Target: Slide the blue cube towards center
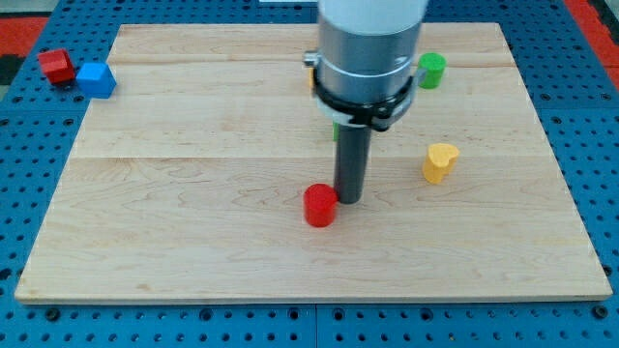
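Observation:
The blue cube [96, 79] lies at the view's top left, at the left edge of the wooden board [193, 174], next to a red block [56, 66] that sits off the board. My tip [349, 200] is near the board's middle, far to the right of and below the blue cube. It stands right beside a red cylinder [320, 205], touching or almost touching its right side.
A green cylinder [431, 69] stands at the top right, partly beside the arm's body. A yellow heart-shaped block [440, 161] lies to the right of my tip. A sliver of green [336, 130] and of orange [312, 81] show behind the arm. Blue pegboard [29, 193] surrounds the board.

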`<state>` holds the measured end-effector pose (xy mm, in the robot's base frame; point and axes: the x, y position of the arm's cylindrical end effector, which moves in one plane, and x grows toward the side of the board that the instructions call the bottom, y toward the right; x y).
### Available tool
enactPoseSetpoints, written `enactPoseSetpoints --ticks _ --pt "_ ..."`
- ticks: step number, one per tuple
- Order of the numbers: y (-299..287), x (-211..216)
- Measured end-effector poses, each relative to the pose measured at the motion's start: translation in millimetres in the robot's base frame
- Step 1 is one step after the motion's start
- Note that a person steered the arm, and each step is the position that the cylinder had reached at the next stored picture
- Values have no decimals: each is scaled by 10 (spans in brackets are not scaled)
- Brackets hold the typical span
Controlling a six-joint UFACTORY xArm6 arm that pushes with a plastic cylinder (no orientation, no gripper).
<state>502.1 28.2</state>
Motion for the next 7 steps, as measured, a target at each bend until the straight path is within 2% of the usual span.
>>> enactPoseSetpoints --ticks 2,3,7 --pt "86 13" --pt "154 -191" --pt "-1440 -720"
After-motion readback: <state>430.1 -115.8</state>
